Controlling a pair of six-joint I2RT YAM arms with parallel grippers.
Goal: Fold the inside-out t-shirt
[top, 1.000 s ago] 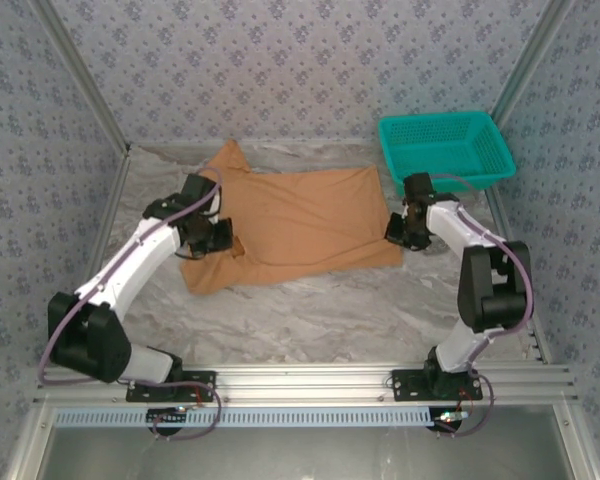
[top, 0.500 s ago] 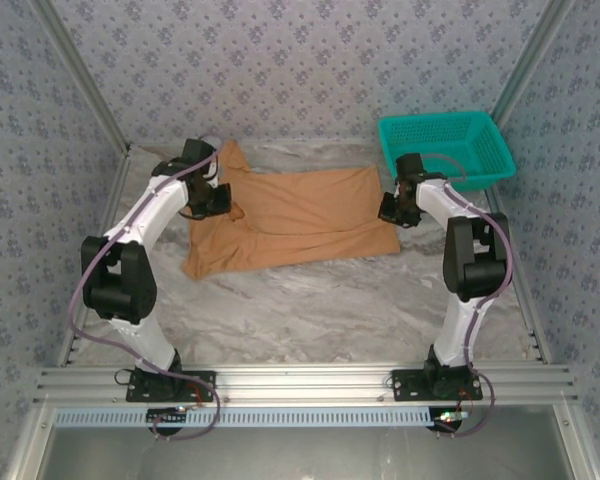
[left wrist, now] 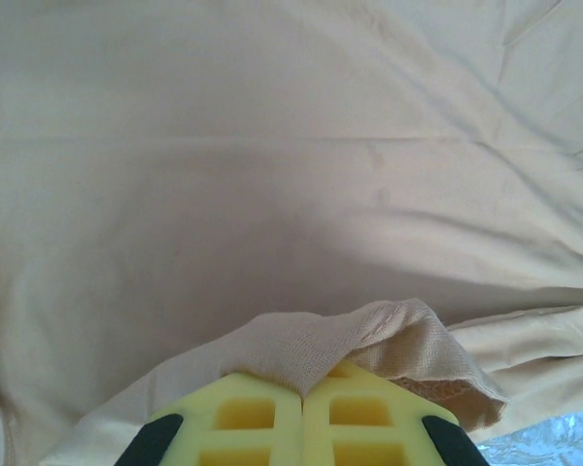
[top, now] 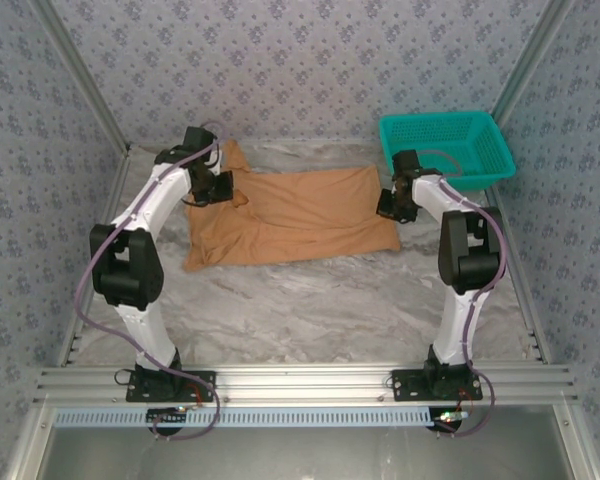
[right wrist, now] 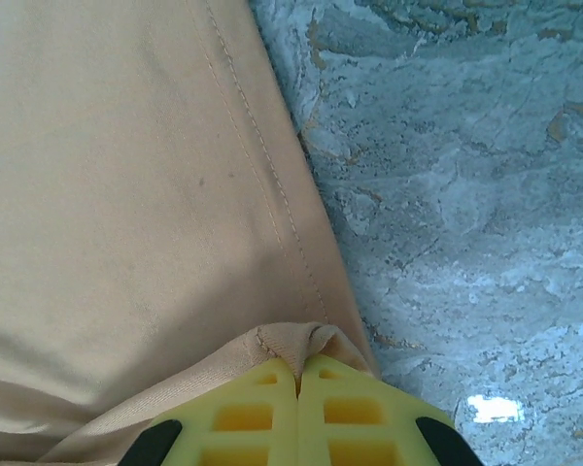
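From the top camera I see the inside-out t-shirt (top: 290, 215) lying mostly flat across the far half of the marbled surface (top: 300, 300), with one sleeve reaching toward the far left corner. My left end effector (top: 220, 186) sits at the shirt's far left part. My right end effector (top: 388, 205) is at the shirt's right edge, just beside the teal basket (top: 445, 148) in the far right corner. Both arms reach well out from their bases.

On the left wrist camera, the yellow pads (left wrist: 262, 413) are pressed together with a fold of tan cloth pinched between them. The fabric bunches up over the tips, and the rest of the shirt spreads smooth beyond.

On the right wrist camera, this end effector is likewise clamped on the shirt. A small pucker of cloth is caught at its tips, right at the stitched hem (right wrist: 272, 209). Bare marbled surface lies to the right of that edge.
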